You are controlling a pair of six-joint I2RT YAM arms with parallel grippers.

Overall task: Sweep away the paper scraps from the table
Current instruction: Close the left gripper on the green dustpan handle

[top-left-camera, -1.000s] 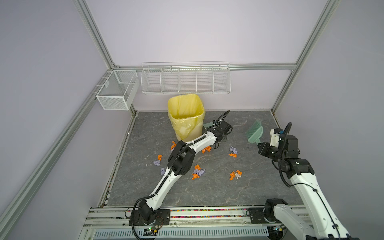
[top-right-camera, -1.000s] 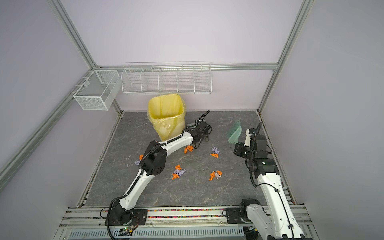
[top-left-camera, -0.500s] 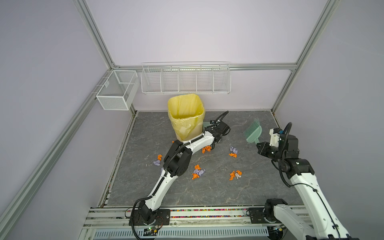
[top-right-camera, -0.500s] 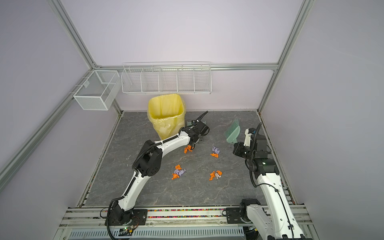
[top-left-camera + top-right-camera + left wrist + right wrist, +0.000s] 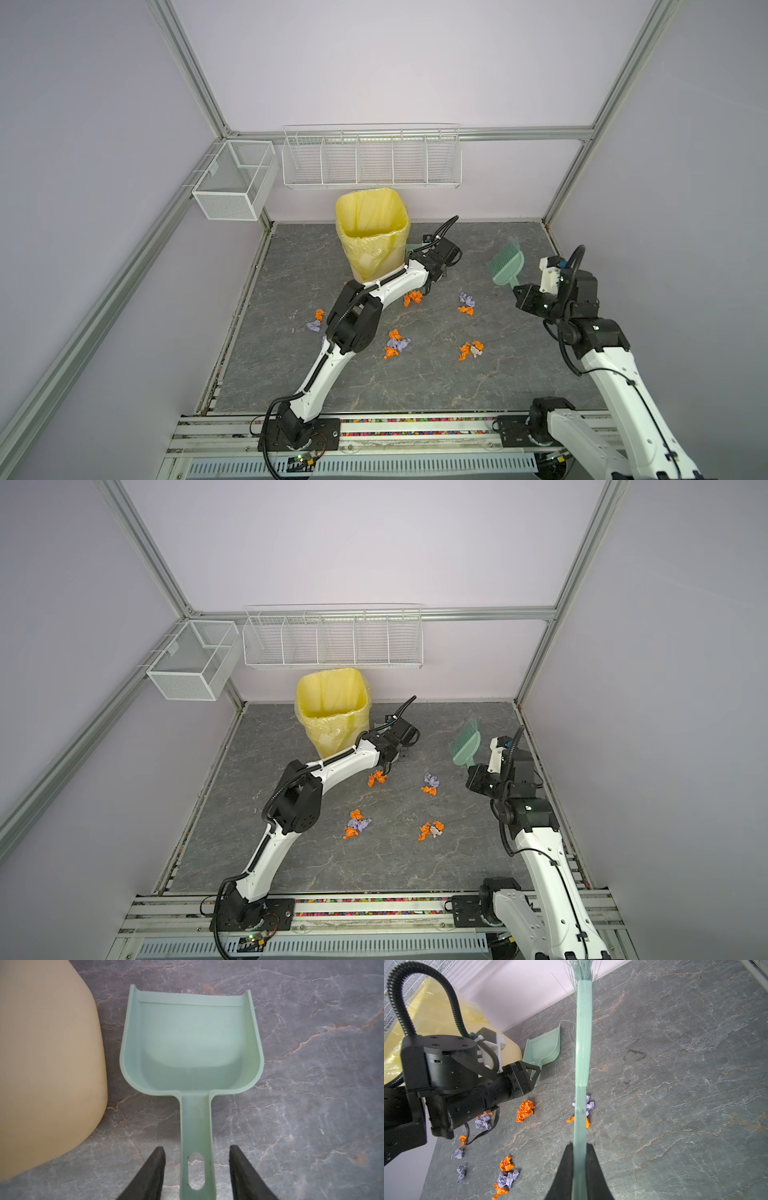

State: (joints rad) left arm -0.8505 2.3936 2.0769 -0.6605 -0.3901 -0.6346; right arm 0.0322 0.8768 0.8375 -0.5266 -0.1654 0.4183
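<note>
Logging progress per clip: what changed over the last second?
The left arm's elbow shifted slightly leftward; the left gripper sits at the dustpan handle, jaws open astride it, not gripping. The right gripper holds the brush raised as before; paper scraps unmoved.

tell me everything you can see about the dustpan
The dustpan is mint-green, smooth plastic by its look: an empty scoop with raised side walls, a rounded back and a flat handle with an oblong hole. It lies flat on the table, close beside the bin. The left gripper straddles the handle, jaws open, not touching it.
</note>
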